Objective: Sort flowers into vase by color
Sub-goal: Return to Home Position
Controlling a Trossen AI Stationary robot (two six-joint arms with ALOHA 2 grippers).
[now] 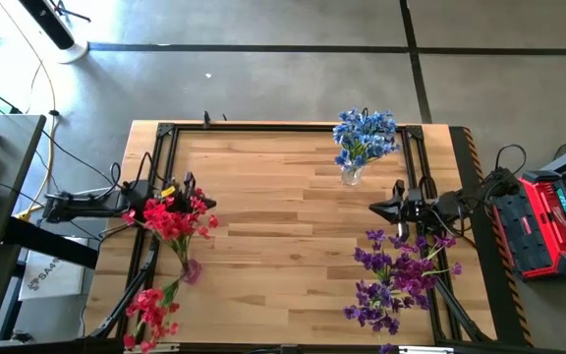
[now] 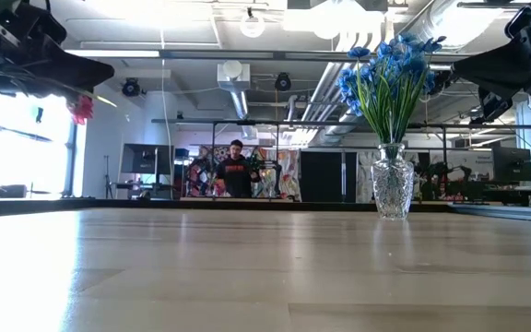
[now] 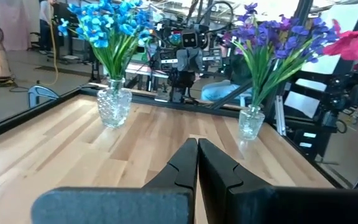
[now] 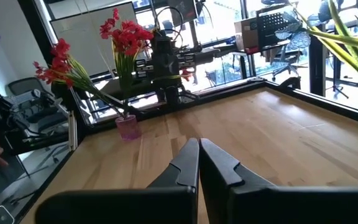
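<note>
Pale plank desk (image 2: 247, 277), workshop behind; faceted glass vase (image 2: 393, 189) of blue flowers (image 2: 385, 69) at right; left gripper (image 3: 197, 149), right gripper (image 4: 199, 149) clenched, empty.

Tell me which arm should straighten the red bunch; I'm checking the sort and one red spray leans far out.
Probably left. The left gripper, shut, hangs by the red flowers and their pink vase on its own side. The right gripper, shut, sits far across, beside the purple flowers.

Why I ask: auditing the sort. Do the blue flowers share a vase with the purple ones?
No, the blue flowers fill one glass vase, the purple flowers a second vase.
</note>
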